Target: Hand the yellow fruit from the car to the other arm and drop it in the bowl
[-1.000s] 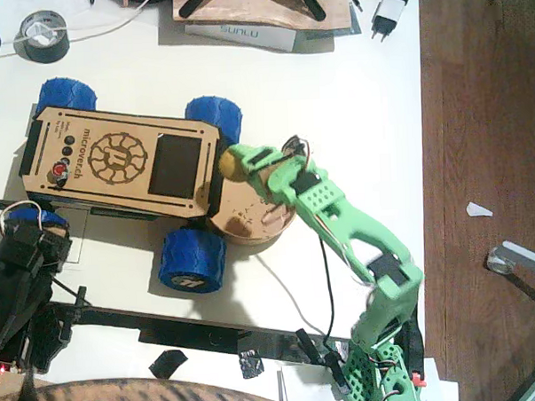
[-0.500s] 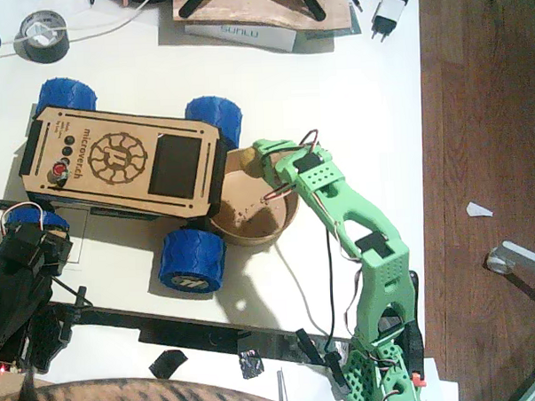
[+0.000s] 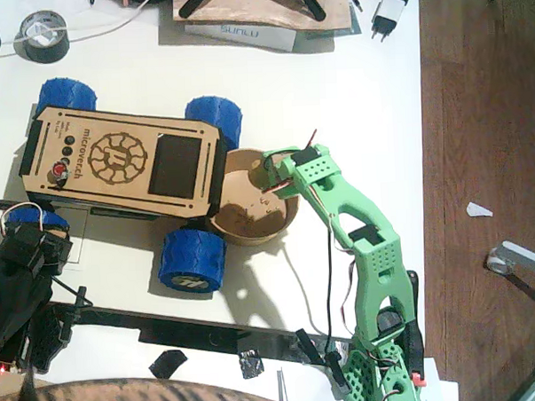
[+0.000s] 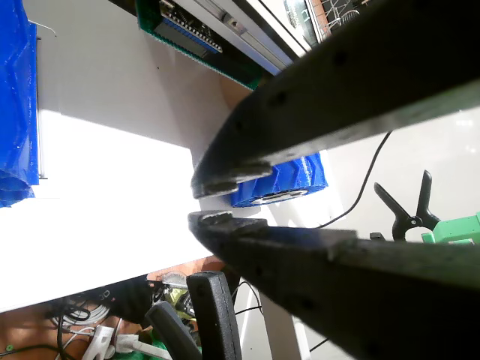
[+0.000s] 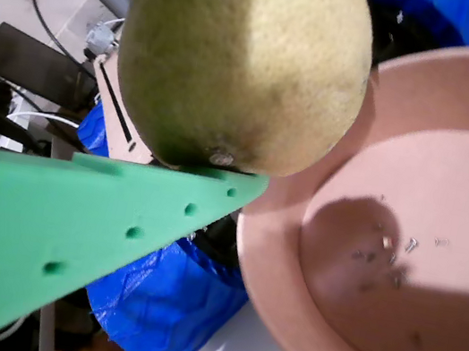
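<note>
The yellow fruit (image 5: 246, 59) is dull yellow-green and hangs above the back right part of the tan bowl (image 5: 397, 286), pressed against a green finger (image 5: 71, 228). Seen from the fixed camera, my right gripper (image 3: 271, 168) on the green arm is shut on the fruit over the bowl (image 3: 250, 239) and mostly hides it. The wooden car (image 3: 124, 162) with blue wheels stands just left of the bowl, its corner touching the rim. Low at the left, my left gripper (image 3: 22, 242) on the black arm rests by a rear wheel. In a wrist view it (image 4: 214, 201) is shut on nothing.
A black tape roll (image 3: 43, 37) lies at the back left, with a flat box (image 3: 242, 33) and a plug (image 3: 388, 13) along the back. The table ends at the right (image 3: 426, 202) over wooden floor. A black strip (image 3: 211, 336) runs along the front.
The green gripper has carried the fruit right and slightly nearer, from beside the car's corner to over the bowl, with its arm folding back. The black arm has not moved.
</note>
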